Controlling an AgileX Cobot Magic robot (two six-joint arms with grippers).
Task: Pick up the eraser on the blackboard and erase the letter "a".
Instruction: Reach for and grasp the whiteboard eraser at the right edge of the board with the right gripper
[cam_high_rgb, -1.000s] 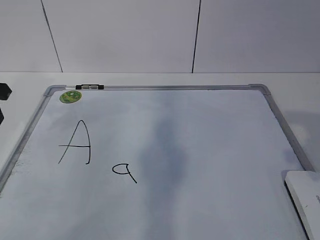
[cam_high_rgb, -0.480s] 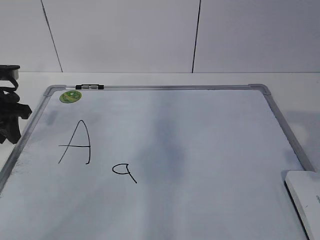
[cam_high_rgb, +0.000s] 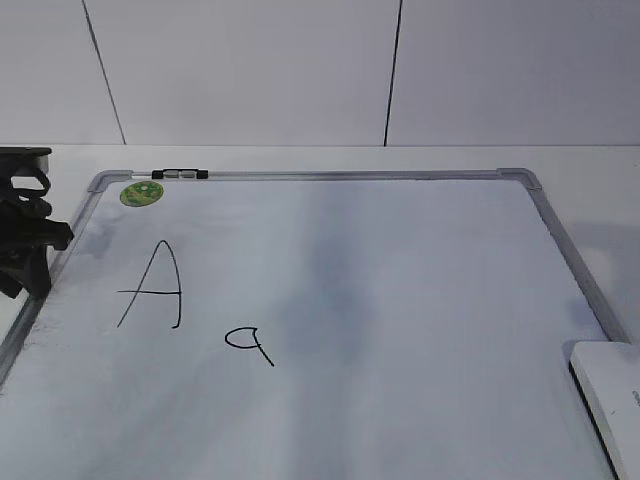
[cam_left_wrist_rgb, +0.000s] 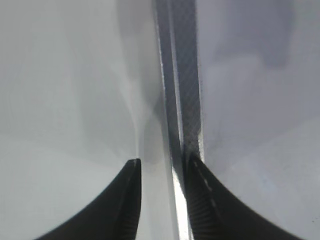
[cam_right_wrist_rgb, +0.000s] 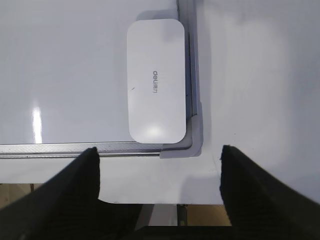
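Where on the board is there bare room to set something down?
The blackboard is bare across its middle and right, between the small letter "a" and the eraser in the near right corner. The left is busier: capital A, green sticker, and the left gripper over the frame.

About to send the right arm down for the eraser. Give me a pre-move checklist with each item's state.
1. eraser uncovered, lying flat on the blackboard corner: ok.
2. right tool open, fingers wider than the eraser: ok.
3. Right tool centred over the eraser: not yet, the eraser lies ahead of its fingers.
4. letter "a" unobstructed: ok.
5. left tool off the writing, at the board's frame: ok.
6. Height above the eraser: cannot tell.
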